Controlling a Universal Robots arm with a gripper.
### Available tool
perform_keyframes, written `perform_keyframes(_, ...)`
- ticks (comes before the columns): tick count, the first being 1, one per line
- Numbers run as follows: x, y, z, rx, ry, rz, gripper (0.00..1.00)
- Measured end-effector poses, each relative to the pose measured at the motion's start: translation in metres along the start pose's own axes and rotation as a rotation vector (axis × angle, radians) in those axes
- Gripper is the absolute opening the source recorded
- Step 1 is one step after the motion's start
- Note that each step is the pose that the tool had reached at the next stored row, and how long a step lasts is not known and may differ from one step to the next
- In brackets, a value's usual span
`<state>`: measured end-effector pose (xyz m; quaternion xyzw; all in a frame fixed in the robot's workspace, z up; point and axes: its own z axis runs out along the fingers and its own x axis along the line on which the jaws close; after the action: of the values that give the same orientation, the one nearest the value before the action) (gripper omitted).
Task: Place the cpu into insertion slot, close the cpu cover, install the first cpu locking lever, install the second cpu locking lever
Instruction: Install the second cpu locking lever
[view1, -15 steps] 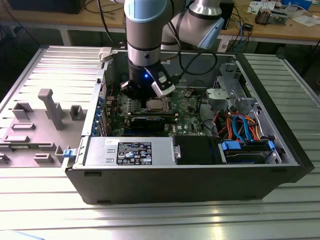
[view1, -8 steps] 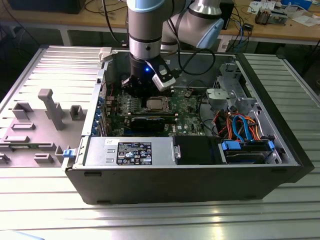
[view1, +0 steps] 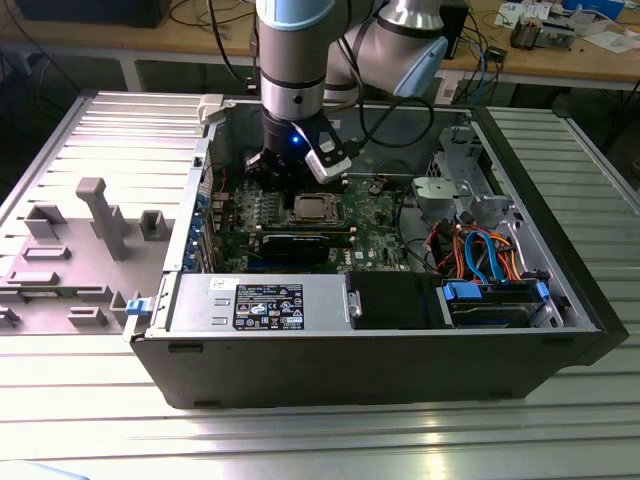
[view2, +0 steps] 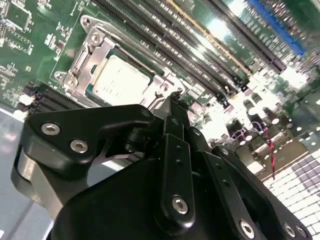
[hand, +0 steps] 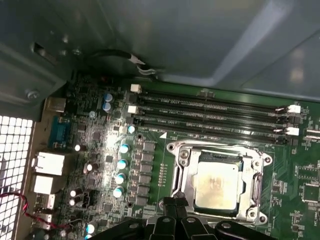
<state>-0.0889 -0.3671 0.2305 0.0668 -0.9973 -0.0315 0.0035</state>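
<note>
The cpu lies flat in the insertion slot on the green board, its silver-grey top facing up. The cpu cover is down around it, framing the chip through its window. In both wrist views my black gripper sits at the slot's edge, fingers shut together with nothing between them. The same gripper points at the corner of the cover beside the cpu. In the exterior view the gripper hangs just over the slot, inside the open case.
Long black memory slots run beside the socket, and a row of capacitors stands close to it. A black card, a power supply and coloured cables fill the case. Grey fixtures stand on the exterior view's left.
</note>
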Motion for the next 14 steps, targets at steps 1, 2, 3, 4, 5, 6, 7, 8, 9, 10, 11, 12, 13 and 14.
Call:
perform_keyframes(1, -0.0018, -0.0003, 0.0001, -0.0019, 0.0002, 0.000, 0.11)
perform_keyframes(2, -0.0035, -0.0005, 0.0001, -0.0033, 0.0007, 0.000, 0.11)
perform_keyframes(3, -0.0052, -0.0007, 0.0002, -0.0042, 0.0011, 0.000, 0.11)
perform_keyframes(4, -0.0082, -0.0011, 0.0002, -0.0048, 0.0019, 0.000, 0.11)
perform_keyframes(5, -0.0101, -0.0014, 0.0002, -0.0053, 0.0026, 0.000, 0.11)
perform_keyframes(6, -0.0132, -0.0018, 0.0002, -0.0057, 0.0033, 0.000, 0.11)
perform_keyframes(7, -0.0155, -0.0021, 0.0001, -0.0061, 0.0041, 0.000, 0.11)
perform_keyframes(8, -0.0186, -0.0025, 0.0001, -0.0065, 0.0053, 0.000, 0.11)
perform_keyframes(9, -0.0210, -0.0029, 0.0001, -0.0069, 0.0062, 0.001, 0.11)
perform_keyframes(10, -0.0238, -0.0032, 0.0001, -0.0075, 0.0074, 0.001, 0.11)
perform_keyframes(11, -0.0262, -0.0036, 0.0001, -0.0080, 0.0087, 0.001, 0.11)
perform_keyframes(12, -0.0283, -0.0039, 0.0000, -0.0086, 0.0100, 0.001, 0.11)
perform_keyframes(13, -0.0299, -0.0041, 0.0000, -0.0096, 0.0111, 0.001, 0.11)
perform_keyframes(14, -0.0308, -0.0043, 0.0000, -0.0106, 0.0118, 0.001, 0.11)
